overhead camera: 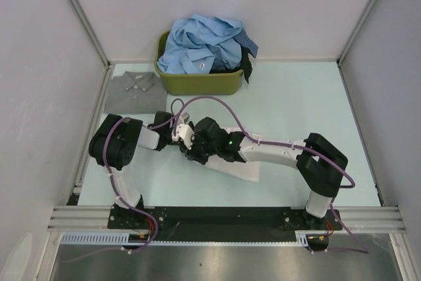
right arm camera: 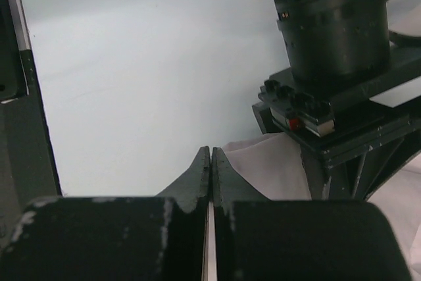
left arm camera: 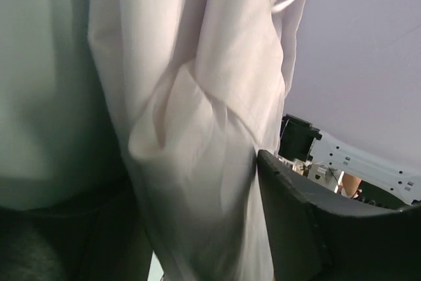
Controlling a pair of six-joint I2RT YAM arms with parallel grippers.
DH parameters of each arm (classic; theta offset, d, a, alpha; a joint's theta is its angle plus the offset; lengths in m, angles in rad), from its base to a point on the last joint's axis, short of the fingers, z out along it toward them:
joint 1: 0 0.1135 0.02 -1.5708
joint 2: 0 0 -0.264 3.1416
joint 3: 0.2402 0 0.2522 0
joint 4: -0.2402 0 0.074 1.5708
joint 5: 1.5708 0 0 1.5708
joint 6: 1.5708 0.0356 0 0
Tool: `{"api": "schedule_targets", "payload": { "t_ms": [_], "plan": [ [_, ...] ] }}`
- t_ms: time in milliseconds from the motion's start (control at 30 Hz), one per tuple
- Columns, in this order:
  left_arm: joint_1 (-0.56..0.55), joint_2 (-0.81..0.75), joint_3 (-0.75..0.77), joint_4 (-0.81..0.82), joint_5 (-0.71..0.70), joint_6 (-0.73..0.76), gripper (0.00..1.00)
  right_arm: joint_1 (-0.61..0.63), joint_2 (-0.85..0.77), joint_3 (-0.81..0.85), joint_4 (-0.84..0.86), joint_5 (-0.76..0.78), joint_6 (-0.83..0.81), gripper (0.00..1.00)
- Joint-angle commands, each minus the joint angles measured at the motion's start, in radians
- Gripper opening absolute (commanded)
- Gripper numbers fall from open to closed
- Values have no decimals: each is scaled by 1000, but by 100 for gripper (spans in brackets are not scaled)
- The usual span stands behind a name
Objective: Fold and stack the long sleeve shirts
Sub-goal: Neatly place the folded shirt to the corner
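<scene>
Table (overhead camera: 296, 110) bears tub (overhead camera: 197, 84); grey shirt (overhead camera: 131, 90); white shirt (overhead camera: 241, 171)

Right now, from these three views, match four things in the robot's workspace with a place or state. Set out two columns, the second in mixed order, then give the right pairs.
Column one:
1 grey shirt
2 light blue shirts
3 white shirt
4 right gripper

Column two:
A heaped in the olive-green tub
B jaws shut
C folded at the far left of the table, beside the tub
D lying near the middle of the table, toward its near edge

Pairs: 1-C; 2-A; 3-D; 4-B
</scene>
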Motion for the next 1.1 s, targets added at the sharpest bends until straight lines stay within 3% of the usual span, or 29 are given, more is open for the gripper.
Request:
{"api": "schedule_targets", "payload": {
  "t_ms": [0, 133, 167, 200, 267, 300, 367, 500, 600, 1067],
  "plan": [
    [-13, 43, 46, 3, -59, 45, 60, 4, 8, 86, 97, -20, 19, 0],
    [1, 0, 95, -224, -74, 207, 11, -9, 19, 116, 83, -53, 64, 3],
    [10, -24, 104, -289, -81, 250, 3, -28, 17, 126, 83, -57, 76, 13],
    [24, -44, 112, -355, -89, 293, 0, -39, 13, 129, 42, -71, 85, 39],
    [84, -102, 152, -559, -126, 437, 0, -83, -9, 126, 19, -77, 114, 61],
    [107, -118, 168, -623, -141, 488, 0, -97, -20, 126, 7, -92, 121, 82],
    [191, -158, 216, -788, -198, 614, 0, -144, -58, 109, -12, -111, 124, 98],
    [318, -208, 317, -1024, -324, 833, 0, -212, -101, 104, -78, -134, 95, 100],
    [383, -245, 397, -1114, -411, 937, 0, -262, -121, 97, -125, -129, 70, 100],
    [460, -245, 788, -1233, -588, 1126, 0, -370, -165, 70, -190, -103, -13, 100]
  ]
}}
